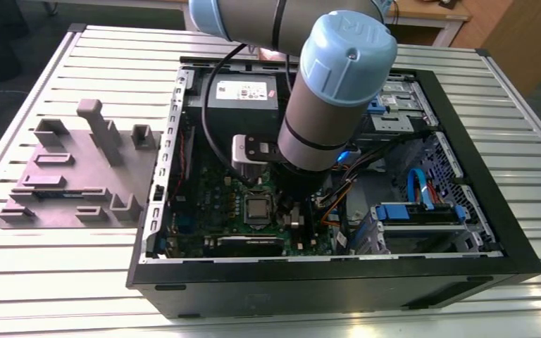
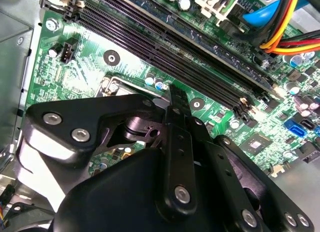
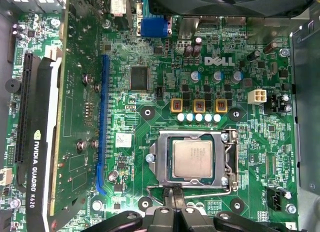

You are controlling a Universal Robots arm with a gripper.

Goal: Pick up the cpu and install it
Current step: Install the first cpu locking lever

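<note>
The cpu (image 3: 193, 160), a small square chip with a silver-grey top, lies flat in the closed socket on the green motherboard (image 3: 150, 57). In the exterior view the cpu (image 1: 254, 208) shows in the middle of the board inside the open computer case (image 1: 496, 232). My gripper (image 3: 175, 191) hovers just beside the socket's edge, shut, its two black fingertips pressed together with nothing between them. In the second wrist view the fingers (image 2: 176, 99) point down at the board next to the socket's corner (image 2: 111, 85).
A graphics card (image 3: 40, 142) stands in its slot beside the socket. Long black memory slots (image 2: 175, 47) run on the other side. A grey power supply (image 1: 242, 95) sits at the case's back, drive bays (image 1: 421, 211) and cables (image 2: 290, 27) nearby. A grey fixture (image 1: 73, 176) lies on the table.
</note>
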